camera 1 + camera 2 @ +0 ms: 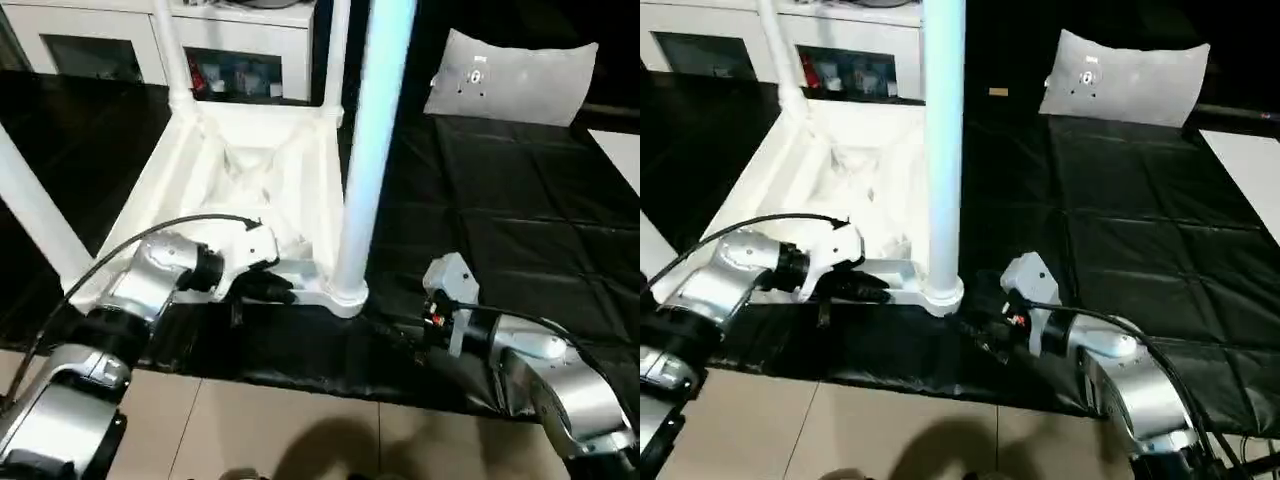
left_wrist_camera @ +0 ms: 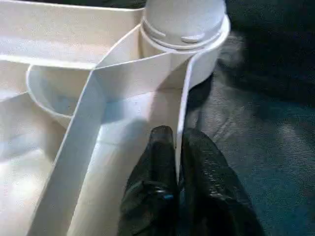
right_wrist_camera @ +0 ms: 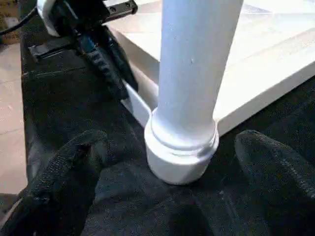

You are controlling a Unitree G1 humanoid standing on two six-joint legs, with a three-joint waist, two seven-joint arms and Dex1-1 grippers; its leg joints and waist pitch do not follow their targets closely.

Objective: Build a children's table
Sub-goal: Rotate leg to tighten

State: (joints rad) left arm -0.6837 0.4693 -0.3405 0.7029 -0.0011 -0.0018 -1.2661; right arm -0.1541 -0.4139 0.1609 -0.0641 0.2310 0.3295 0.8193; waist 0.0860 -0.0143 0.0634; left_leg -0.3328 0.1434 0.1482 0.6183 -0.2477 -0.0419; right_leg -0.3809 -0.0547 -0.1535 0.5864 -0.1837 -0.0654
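Silver forearms [image 1: 150, 275], black cables [image 1: 120, 245]

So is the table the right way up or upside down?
Upside down. The table lies top-down on the black mat, ribbed underside showing, legs pointing up from the corner sockets.

The table top [image 1: 250, 180] and its legs [image 1: 375, 150] look like smooth white plastic with a slight sheen. The black sheet [image 1: 520, 200] beneath is glossy and creased. The forearms [image 1: 1140, 385] are brushed silver metal.
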